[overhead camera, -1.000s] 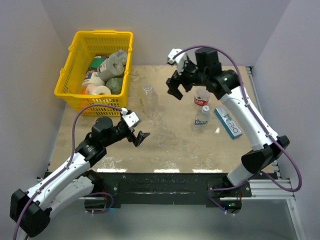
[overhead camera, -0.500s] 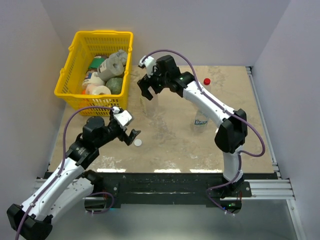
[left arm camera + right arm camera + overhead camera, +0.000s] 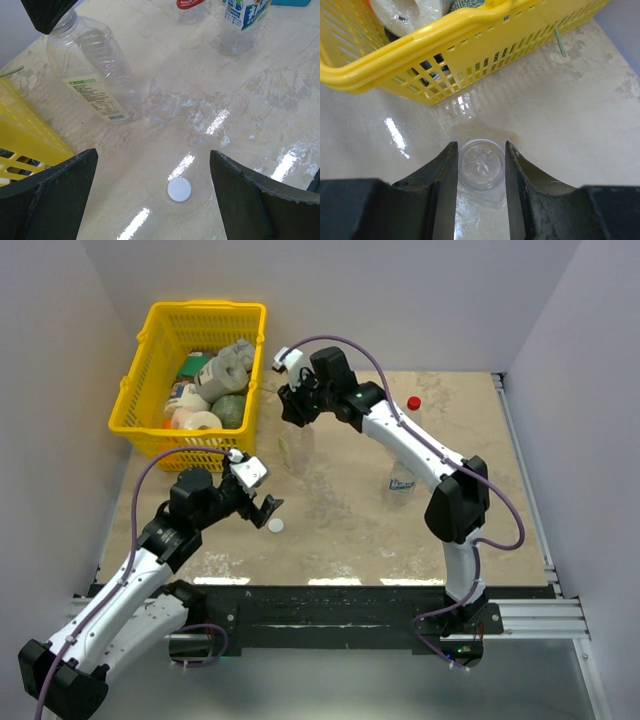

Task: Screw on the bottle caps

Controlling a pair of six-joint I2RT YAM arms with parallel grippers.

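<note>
A clear squarish bottle (image 3: 297, 448) (image 3: 92, 75) stands upright beside the basket, its mouth (image 3: 481, 164) uncapped. My right gripper (image 3: 293, 412) (image 3: 481, 150) is above it, shut on the bottle's neck, a finger touching each side. A white cap (image 3: 275, 525) (image 3: 179, 190) lies flat on the table. My left gripper (image 3: 262, 508) (image 3: 152, 151) hovers well above it, open, with the cap seen between its fingers and untouched. A red cap (image 3: 414, 403) sits on the red-labelled bottle at the back right. The blue-labelled bottle (image 3: 401, 480) (image 3: 245, 20) and the red-labelled bottle (image 3: 190, 7) stand to the right.
A yellow basket (image 3: 150, 410) (image 3: 470, 20) full of packets stands at the back left, close behind the clear bottle. The right arm stretches across the table's middle over the right-hand bottles. A blue box (image 3: 295, 2) lies beyond them.
My right arm has swung left from the red-labelled bottle to the clear bottle and shut on its neck. My left gripper has shifted slightly, now over the white cap.
</note>
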